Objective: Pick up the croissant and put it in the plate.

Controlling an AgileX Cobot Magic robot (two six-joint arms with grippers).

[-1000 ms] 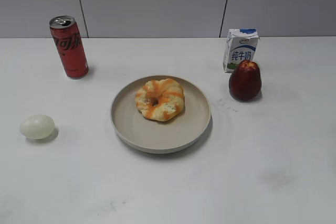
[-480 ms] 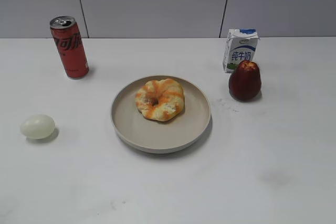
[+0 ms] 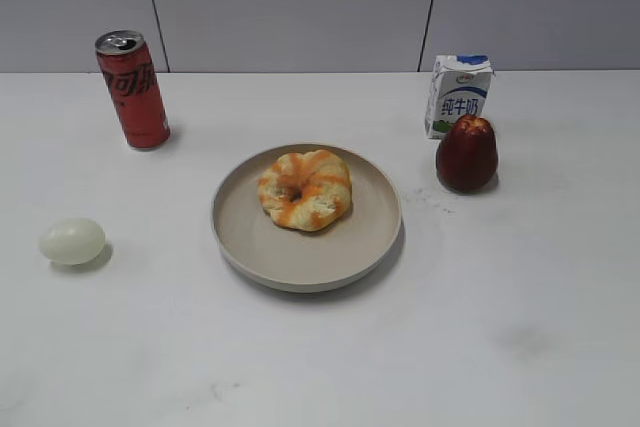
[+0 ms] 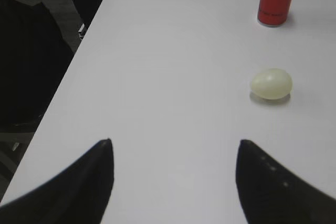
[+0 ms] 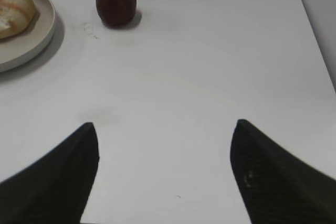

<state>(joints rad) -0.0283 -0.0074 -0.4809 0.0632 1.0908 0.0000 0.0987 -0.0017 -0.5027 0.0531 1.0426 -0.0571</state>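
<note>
croissant: the lumpy ring-shaped pastry, pale cream with orange stripes [image 3: 305,190], was sitting inside the dish, a bit toward the back half, nothing touching it.
plate: the round shallow beige-grey matte dish [image 3: 300,267] sat mid-table with the croissant resting on it; the right wrist view caught just its edge and part of the pastry.
neighbours: a dark red pear-shaped fruit [image 3: 467,154] stood just right of the plate, with a small white-and-blue milk carton [image 3: 459,95] right behind it. A red soda can [image 3: 132,90] stood well off to the back left, and a smooth pale egg [image 3: 72,241] lay out to the left.
right gripper: the right gripper [image 5: 164,174] had its dark fingers spread wide, nothing between them, over bare white table [image 5: 210,66] well apart from the plate.
left gripper: the left gripper [image 4: 174,182] was wide apart too and empty, over the left side of the table with the egg ahead of it.
step: honestly this looked done to me, pastry in the dish and both arms backed off.
next: if anything, I'd guess just keeping the arms clear of the plate; no grab seemed needed.
</note>
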